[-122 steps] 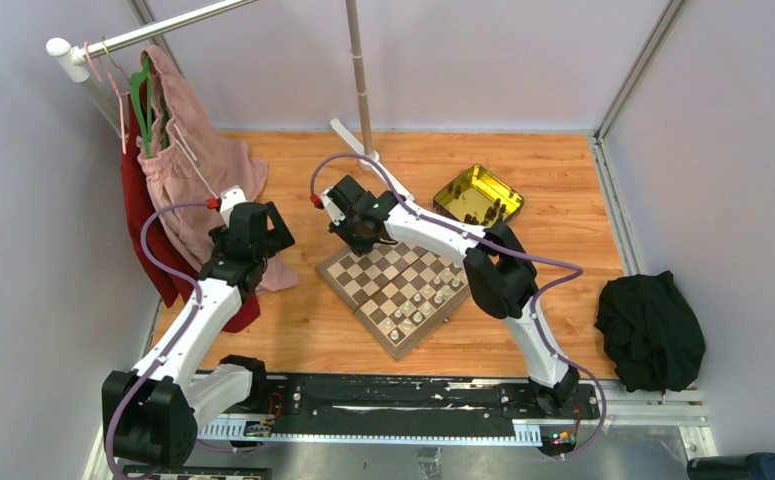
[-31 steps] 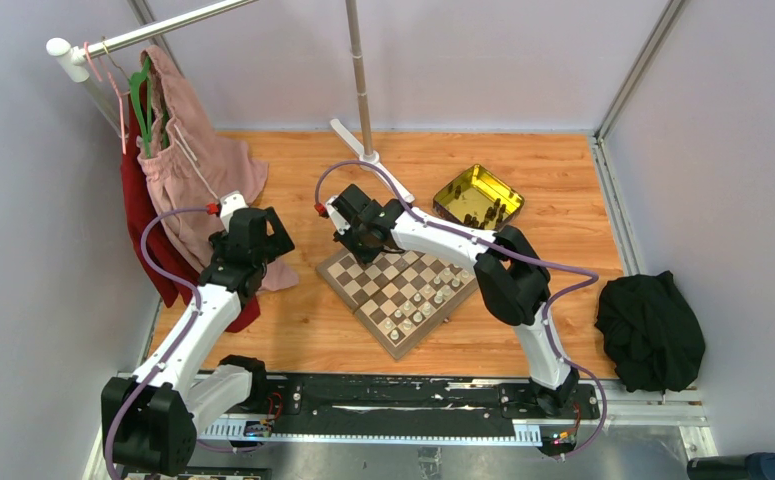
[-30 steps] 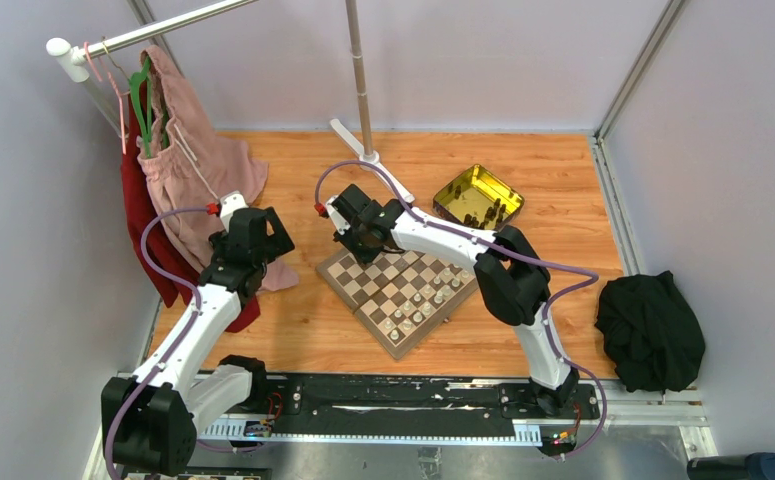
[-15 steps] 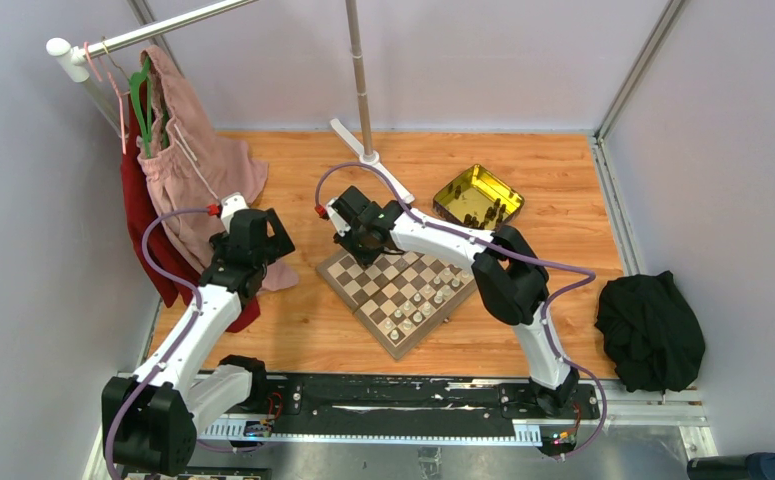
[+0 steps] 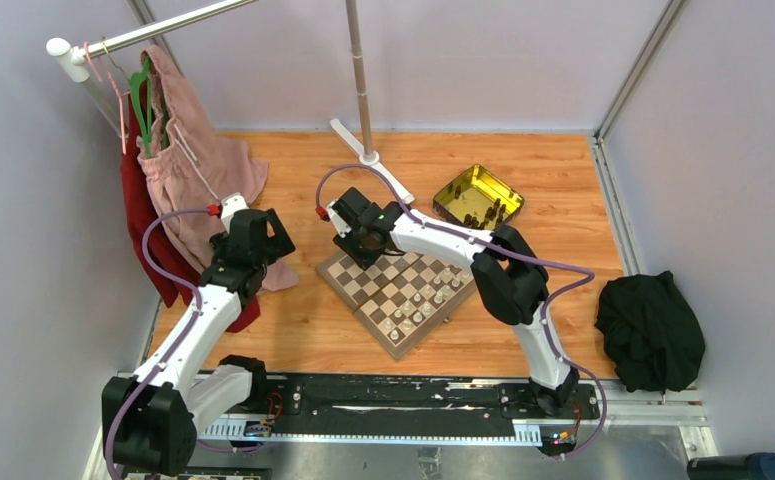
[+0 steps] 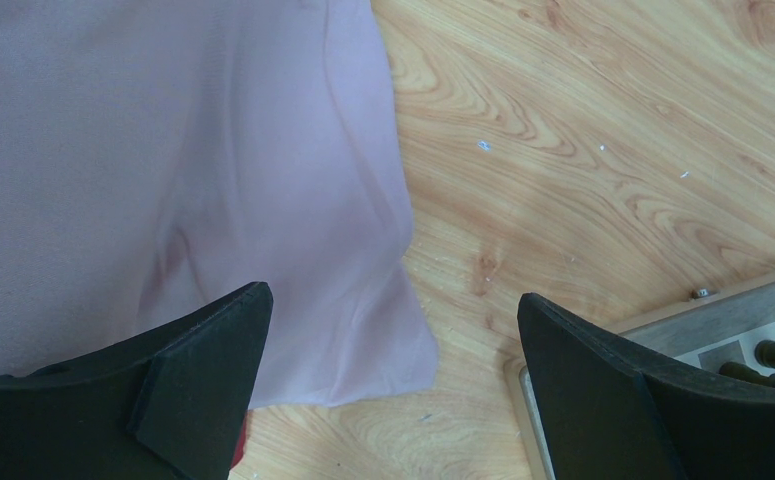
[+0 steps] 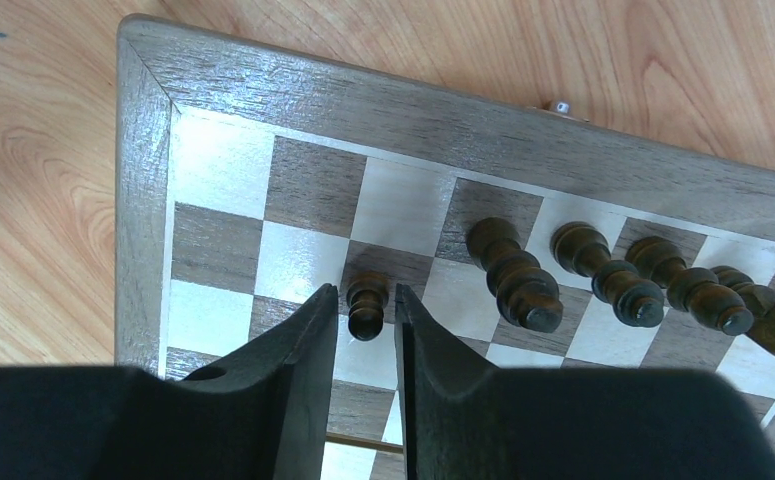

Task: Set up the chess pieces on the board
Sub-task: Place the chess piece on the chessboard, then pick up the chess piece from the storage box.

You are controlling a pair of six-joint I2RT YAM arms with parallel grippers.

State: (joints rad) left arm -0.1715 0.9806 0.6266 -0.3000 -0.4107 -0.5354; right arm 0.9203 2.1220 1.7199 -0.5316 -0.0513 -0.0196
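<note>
**Right claw straddles a dark pawn at the board's far-left corner**

The board [image 5: 375, 292] lies in the middle of the wooden tabletop [image 5: 553, 180], turned so that one corner points at the arms. The pale pieces [image 5: 418, 305] stand in a cluster along its near-right side. At the far-left corner a dark pawn [image 7: 367, 305] stands upright on a dark square, two squares in from the border. Just to its right, a row of dark pieces [image 7: 508, 275] runs off along the board's edge.

The right claw [image 7: 364, 293] hangs straight over that pawn. Its two fingers come down on either side of the pawn with a thin sliver of daylight at each flank, so the claw is slightly parted and not gripping it.

The left claw [image 6: 393, 305] hovers well off the board to the left with its fingers spread wide and nothing between them. Below it are the hem of a pink garment [image 6: 163, 180] and bare wood, and the corner of the board shows at the lower right of its wrist view.

Beyond the board to the far right sits a yellow-gold tin [image 5: 478, 195] with several dark pieces inside. A black cloth [image 5: 651, 330] lies heaped at the right edge.
</note>
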